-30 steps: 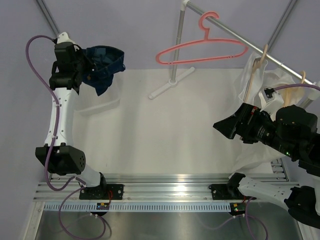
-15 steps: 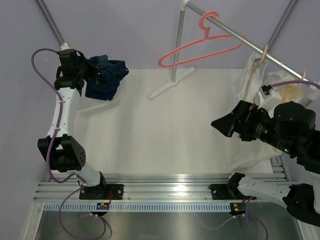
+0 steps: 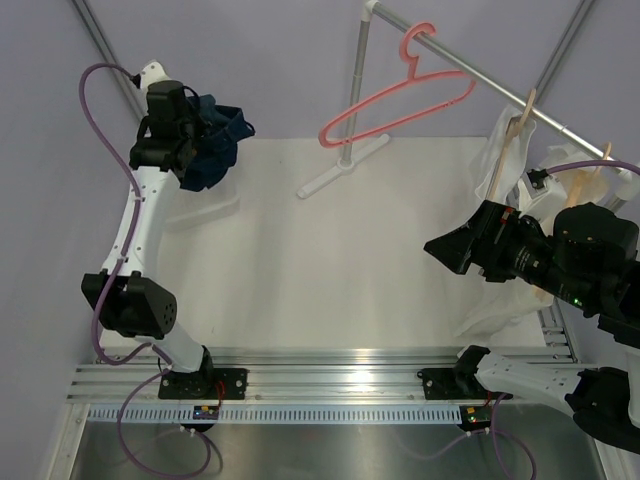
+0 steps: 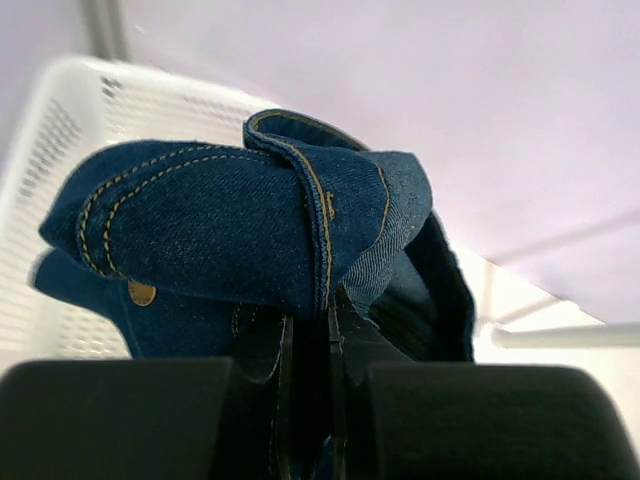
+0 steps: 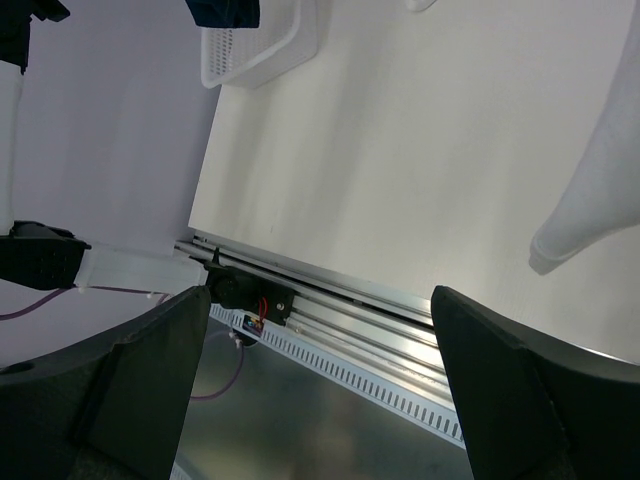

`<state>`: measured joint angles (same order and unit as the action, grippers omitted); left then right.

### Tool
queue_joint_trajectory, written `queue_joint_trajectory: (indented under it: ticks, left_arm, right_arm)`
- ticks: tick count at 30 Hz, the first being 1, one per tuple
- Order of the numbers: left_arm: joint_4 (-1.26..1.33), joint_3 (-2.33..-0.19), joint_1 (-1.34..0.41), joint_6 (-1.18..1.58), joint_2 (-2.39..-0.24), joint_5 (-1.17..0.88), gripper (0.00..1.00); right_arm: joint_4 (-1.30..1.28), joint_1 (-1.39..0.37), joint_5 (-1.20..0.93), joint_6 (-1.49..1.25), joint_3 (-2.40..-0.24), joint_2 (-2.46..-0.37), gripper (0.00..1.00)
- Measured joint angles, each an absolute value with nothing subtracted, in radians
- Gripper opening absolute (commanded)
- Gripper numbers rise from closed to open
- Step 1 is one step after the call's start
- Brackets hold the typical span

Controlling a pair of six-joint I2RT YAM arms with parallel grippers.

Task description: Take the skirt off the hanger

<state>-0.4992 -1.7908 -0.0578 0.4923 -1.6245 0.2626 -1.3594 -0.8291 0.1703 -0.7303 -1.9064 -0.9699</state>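
The skirt [image 3: 213, 140], dark blue denim with tan stitching, is off the pink hanger [image 3: 411, 60] and well to its left, held up in the air at the far left corner of the counter [image 3: 330, 250]. It hangs bunched and folded over itself, and the left wrist view shows a brass rivet on its folded waistband [image 4: 230, 230]. The left pincer [image 3: 190, 150] is clamped on the skirt. In the wrist view its fingers stand nearly together with a fold of denim pinched between them [image 4: 310, 330].

Just under the skirt, also left of the pink hanger, sits a white perforated basket [image 4: 40, 180]. Whether the cloth touches the basket cannot be told.

The pink hanger is bare and tilted, hooked on a metal rail [image 3: 480, 75] that runs off to the right. Further right on that rail, a wooden hanger [image 3: 510, 140] carries a white garment [image 3: 500, 300].

Right of the pink hanger and nearer the arm bases, the right pincer [image 3: 445, 248] hovers above the counter beside the white garment. Its jaws are spread wide apart with nothing between them [image 5: 320, 300].
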Motion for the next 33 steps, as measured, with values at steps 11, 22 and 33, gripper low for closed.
queue_joint_trajectory:
  ticks: [11, 22, 33]
  left_arm:
    - [-0.262, -1.657, -0.109, 0.229, -1.636, 0.631, 0.00]
    - [-0.077, -1.529, -0.113, 0.141, -1.766, 0.638, 0.00]
    - [-0.069, -1.574, -0.115, 0.194, -1.942, 0.569, 0.00]
  right_arm:
    - [-1.359, -0.829, 0.154, -0.725, -1.874, -0.976, 0.99]
    - [-1.359, -0.829, 0.128, -0.689, -1.806, -1.006, 0.99]
    - [-1.359, -0.829, 0.130, -0.657, -1.783, -1.033, 0.99]
